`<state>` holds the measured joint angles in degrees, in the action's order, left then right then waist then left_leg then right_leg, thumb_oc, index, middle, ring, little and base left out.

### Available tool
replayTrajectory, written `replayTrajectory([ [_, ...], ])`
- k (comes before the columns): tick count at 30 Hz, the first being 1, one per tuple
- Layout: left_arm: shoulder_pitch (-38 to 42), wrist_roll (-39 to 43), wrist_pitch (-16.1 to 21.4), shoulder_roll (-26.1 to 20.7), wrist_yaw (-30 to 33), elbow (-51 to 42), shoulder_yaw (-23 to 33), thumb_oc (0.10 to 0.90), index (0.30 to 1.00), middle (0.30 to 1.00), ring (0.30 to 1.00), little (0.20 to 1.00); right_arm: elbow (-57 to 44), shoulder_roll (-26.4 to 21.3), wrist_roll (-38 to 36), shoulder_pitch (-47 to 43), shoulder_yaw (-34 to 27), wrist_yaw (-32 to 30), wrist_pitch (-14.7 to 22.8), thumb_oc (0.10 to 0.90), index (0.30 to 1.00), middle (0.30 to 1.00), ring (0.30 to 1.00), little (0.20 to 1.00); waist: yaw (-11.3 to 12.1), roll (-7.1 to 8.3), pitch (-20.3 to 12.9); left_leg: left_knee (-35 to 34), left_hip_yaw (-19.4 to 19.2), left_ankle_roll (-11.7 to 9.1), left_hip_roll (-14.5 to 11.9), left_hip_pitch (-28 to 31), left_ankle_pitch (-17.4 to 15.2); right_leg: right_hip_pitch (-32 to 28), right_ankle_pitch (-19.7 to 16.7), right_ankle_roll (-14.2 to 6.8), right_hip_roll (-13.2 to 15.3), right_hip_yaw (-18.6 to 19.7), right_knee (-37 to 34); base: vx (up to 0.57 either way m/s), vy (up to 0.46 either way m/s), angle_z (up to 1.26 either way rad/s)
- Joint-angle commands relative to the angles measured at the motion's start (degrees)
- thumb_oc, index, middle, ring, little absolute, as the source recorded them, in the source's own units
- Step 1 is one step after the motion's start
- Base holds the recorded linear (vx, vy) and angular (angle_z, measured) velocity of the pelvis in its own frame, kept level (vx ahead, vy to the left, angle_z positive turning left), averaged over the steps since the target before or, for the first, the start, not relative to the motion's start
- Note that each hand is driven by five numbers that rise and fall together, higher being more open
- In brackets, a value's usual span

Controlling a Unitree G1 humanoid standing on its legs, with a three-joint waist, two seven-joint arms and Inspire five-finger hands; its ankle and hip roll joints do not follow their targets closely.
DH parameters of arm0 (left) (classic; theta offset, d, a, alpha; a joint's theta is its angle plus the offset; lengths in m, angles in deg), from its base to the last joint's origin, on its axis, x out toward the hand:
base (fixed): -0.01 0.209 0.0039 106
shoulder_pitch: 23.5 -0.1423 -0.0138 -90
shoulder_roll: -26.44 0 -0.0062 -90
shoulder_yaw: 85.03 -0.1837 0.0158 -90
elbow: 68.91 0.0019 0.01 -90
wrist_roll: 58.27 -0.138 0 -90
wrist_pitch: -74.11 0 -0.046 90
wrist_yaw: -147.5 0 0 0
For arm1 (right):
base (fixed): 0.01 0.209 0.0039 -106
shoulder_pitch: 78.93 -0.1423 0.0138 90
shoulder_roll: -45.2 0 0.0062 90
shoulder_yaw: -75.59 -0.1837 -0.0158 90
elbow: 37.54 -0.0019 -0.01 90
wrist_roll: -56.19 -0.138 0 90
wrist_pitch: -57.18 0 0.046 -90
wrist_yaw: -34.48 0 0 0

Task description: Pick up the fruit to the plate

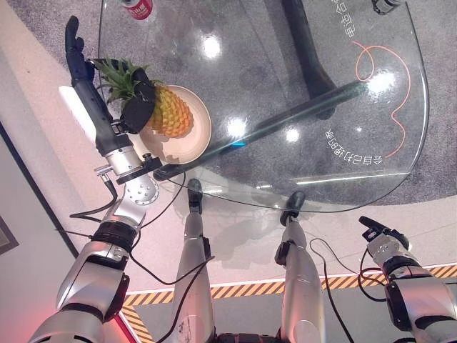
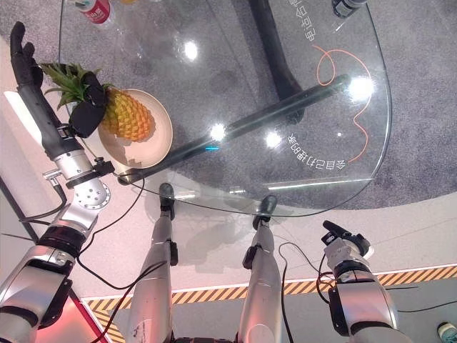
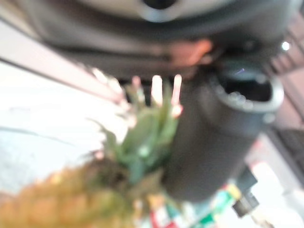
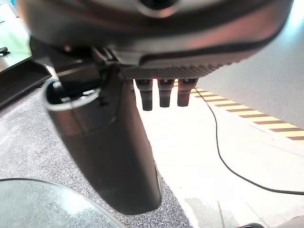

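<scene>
On the plate [image 1: 201, 136], at the near left edge of the glass table [image 1: 343, 143], a pineapple [image 1: 170, 112] lies on its side, so the carrying part of the task looks done; judging from this, what is left is for the left hand [image 1: 139, 107] to let go and draw clear.

That left hand's fingers [image 1: 73, 39] stand out straight and spread, pointing away past the table's edge and touching nothing. Its thumb [image 3: 213, 142] is the only part on the fruit: the left wrist view shows it pressed right against the green crown where the leaves meet the yellow body. The thumb does not appear to clamp the fruit against anything, and the pineapple's weight seems to rest on the plate rather than in the hand.

Outward from the thumb, the crown pokes over the plate's rim toward the spread fingers, and the yellow body lies across the plate's middle. Farther off, a red can [image 1: 138, 8] stands near the far edge of the glass.

Well apart, low at the robot's side and off the table, the right hand [image 1: 376, 230] hangs idle, its fingers [image 4: 164, 92] straight and relaxed, holding nothing.
</scene>
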<state>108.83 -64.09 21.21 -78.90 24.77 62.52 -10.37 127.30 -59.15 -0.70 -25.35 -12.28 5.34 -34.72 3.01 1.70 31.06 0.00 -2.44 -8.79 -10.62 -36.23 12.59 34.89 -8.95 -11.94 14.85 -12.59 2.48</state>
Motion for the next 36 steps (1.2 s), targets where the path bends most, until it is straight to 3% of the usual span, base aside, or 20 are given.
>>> replayTrajectory([
  [1,1.88,-2.34,3.11,-2.28,1.96,-0.70,1.09,0.800,0.900,0.900,0.900,0.900,2.22,-3.09,-0.60,2.88,-0.35,-3.33,1.05,0.800,0.900,0.900,0.900,0.900,1.48,0.21,-1.27,4.02,1.25,0.53,0.70,-1.19,-5.04,1.80,2.89,-0.24,-0.20,-2.27,7.99,0.00,0.000,0.00],
  [36,-3.62,-1.81,5.91,-1.79,-2.75,-6.27,-1.71,0.800,0.900,0.900,0.900,0.900,2.80,-3.75,-1.29,3.53,-1.27,-3.01,1.58,0.800,0.900,0.900,0.900,0.900,2.60,-0.85,-1.27,4.09,2.05,1.05,1.46,-1.25,-5.10,1.79,2.22,-0.51,0.59,-2.98,7.75,0.00,-0.002,0.01],
])
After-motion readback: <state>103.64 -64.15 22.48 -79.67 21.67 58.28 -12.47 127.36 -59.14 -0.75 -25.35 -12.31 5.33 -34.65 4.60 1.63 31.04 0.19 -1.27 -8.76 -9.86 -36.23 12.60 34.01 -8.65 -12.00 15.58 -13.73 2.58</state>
